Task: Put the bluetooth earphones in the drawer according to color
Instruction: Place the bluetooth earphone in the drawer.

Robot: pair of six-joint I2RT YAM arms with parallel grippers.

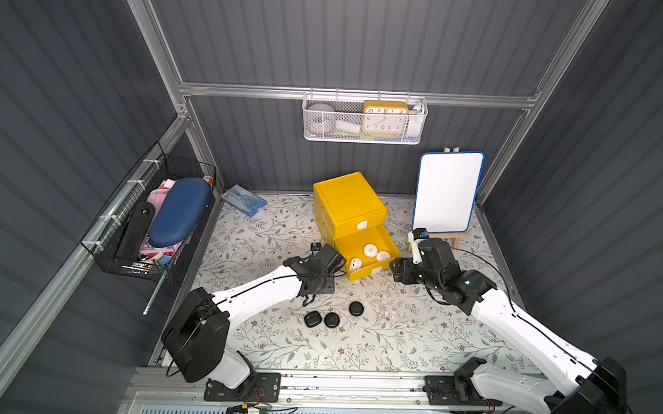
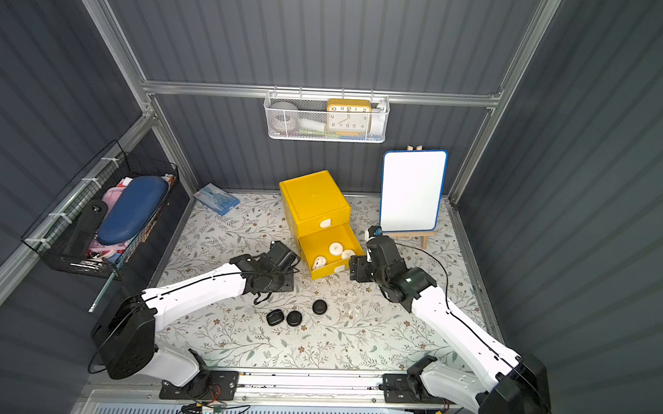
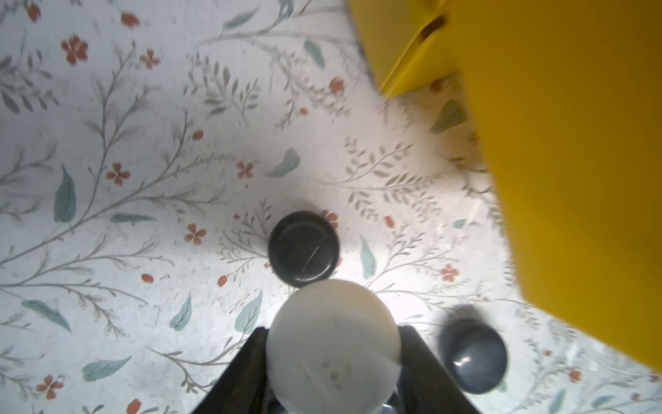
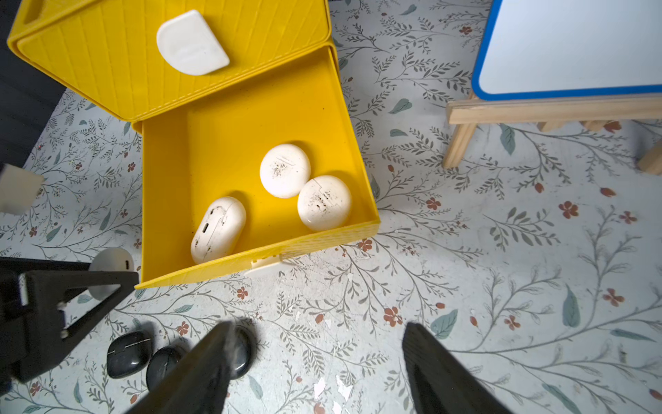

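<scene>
since the white case (image 3: 331,355) is a smooth, hard, light pebble, it could squirt out of a loose pinch; the left gripper (image 3: 333,328) holds it across its middle, jaws narrow, just beside the open yellow drawer (image 4: 222,150), where three white cases (image 4: 284,170) lie. the right gripper (image 4: 317,326) hangs empty, jaws wide, near the drawer front. four black cases (image 1: 331,320) sit on the mat (image 1: 393,333), best taken across the middle too.
</scene>
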